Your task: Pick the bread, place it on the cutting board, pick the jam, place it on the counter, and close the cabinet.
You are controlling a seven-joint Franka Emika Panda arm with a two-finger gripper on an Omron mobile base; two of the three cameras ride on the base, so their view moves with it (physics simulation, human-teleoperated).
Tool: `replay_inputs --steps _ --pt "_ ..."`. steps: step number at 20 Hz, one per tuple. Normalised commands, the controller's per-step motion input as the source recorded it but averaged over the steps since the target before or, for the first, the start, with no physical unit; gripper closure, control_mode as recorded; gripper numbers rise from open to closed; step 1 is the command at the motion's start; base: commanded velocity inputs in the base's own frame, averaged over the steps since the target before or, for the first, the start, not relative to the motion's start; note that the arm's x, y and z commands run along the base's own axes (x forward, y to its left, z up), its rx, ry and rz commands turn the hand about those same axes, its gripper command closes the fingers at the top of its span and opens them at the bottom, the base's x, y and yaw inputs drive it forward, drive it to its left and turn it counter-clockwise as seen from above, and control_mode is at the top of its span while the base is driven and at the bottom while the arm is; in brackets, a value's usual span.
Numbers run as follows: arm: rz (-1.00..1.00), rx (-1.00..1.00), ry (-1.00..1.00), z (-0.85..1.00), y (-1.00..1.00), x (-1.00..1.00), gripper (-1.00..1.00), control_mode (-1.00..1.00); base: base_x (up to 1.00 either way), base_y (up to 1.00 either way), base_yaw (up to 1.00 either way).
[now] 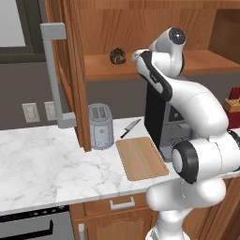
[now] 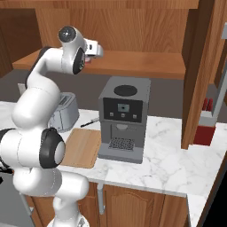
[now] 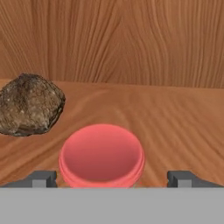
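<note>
Bread [image 1: 117, 56] sat on the wooden shelf of the open cabinet [image 1: 75, 70], a dark brown, bumpy lump. In the hand view the bread [image 3: 29, 104] lay to the left, and the jam [image 3: 101, 154] stood right in front, its round red lid facing the camera. The bread and the jam were near each other but not touching. The gripper [image 3: 113, 178] was spread wide, with one dark finger tip on each side of the jam and a gap between each tip and the jar. It held nothing.

The white arm reached up into the cabinet, above the counter [image 1: 42, 164]. The cabinet door stood swung out, and its long grey handle [image 1: 55, 75] showed on the left. Down on the counter the cutting board [image 1: 140, 157] lay flat and bare. A silver toaster [image 1: 100, 125] stood just beside the board, and a small knife [image 1: 131, 127] lay behind it. A dark coffee machine [image 2: 122, 119] stood on the other side of the board.
</note>
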Motion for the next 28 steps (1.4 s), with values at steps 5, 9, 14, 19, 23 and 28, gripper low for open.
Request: replay_inputs --steps 5,9,14,19,23,28 --pt "0.00 0.00 0.00 -0.04 0.00 0.20 -1.00 -1.00 0.00 0.00 0.00" --pt "0.00 0.00 0.00 -0.13 0.02 0.08 -1.00 -1.00 0.00 0.00 0.00" --pt "0.00 0.00 0.00 -0.16 0.05 0.01 1.00 -1.00 0.00 0.00 0.00" --pt "0.00 0.00 0.00 -0.07 0.03 0.01 1.00 -1.00 0.00 0.00 0.00" --pt "0.00 0.00 0.00 0.00 0.00 0.02 1.00 -1.00 0.00 0.00 0.00" --pt "0.00 0.00 -0.01 0.04 -0.03 -0.01 1.00 -1.00 0.00 0.00 0.00"
